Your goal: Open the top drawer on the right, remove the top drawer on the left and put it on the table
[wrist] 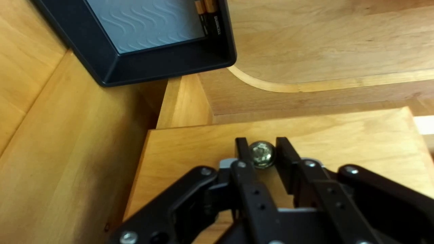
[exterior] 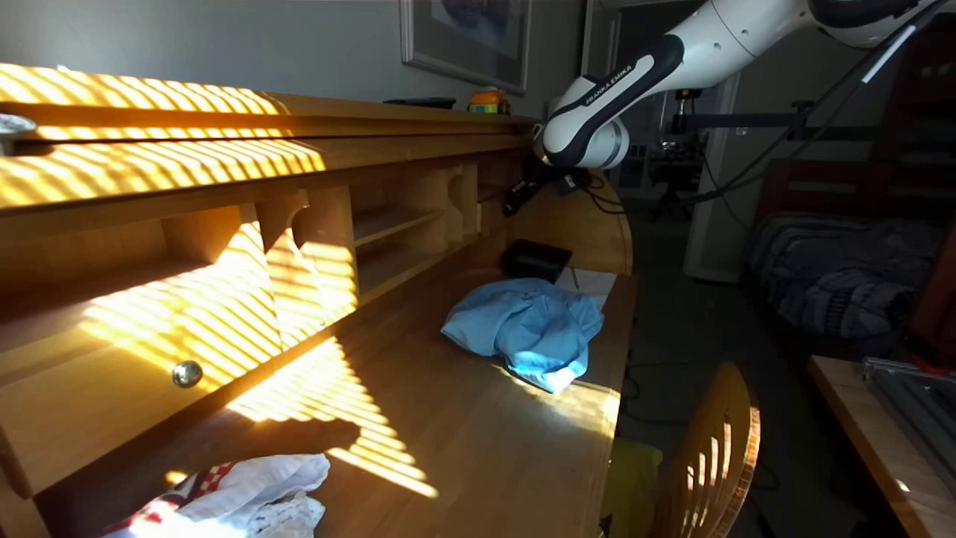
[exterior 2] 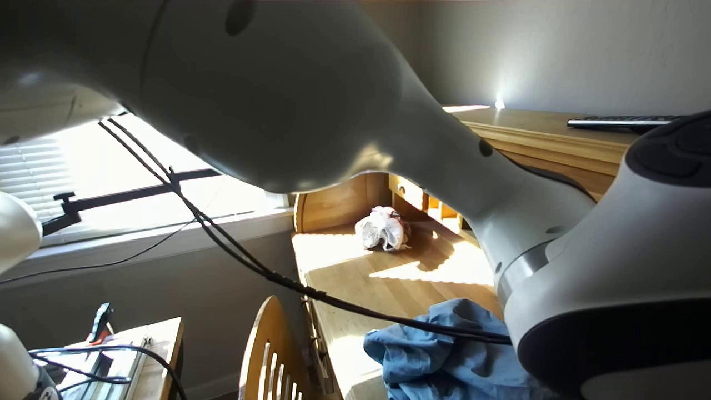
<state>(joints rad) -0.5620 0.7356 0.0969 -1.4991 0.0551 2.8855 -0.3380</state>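
Note:
In the wrist view, my gripper (wrist: 261,149) is shut on the round metal knob (wrist: 263,155) of a light-wood drawer, the right drawer (wrist: 196,145) of the hutch; whether that drawer is pulled out at all, I cannot tell. An exterior view puts the gripper (exterior: 511,208) at the desk's far end, beside the pigeonholes. Nearer that camera is the left drawer (exterior: 97,403), its own knob (exterior: 187,373) untouched. The table is the roll-top desk, whose writing surface (exterior: 478,441) runs below. The gripper is out of frame in the other exterior view.
A black tray (wrist: 166,64) holding batteries sits close to the gripped drawer. Blue cloth (exterior: 526,321) lies mid-desk, with white paper (exterior: 590,284) behind it. A white and red cloth (exterior: 276,486) rests before the left drawer. The slatted chair (exterior: 721,448) stands at the front edge.

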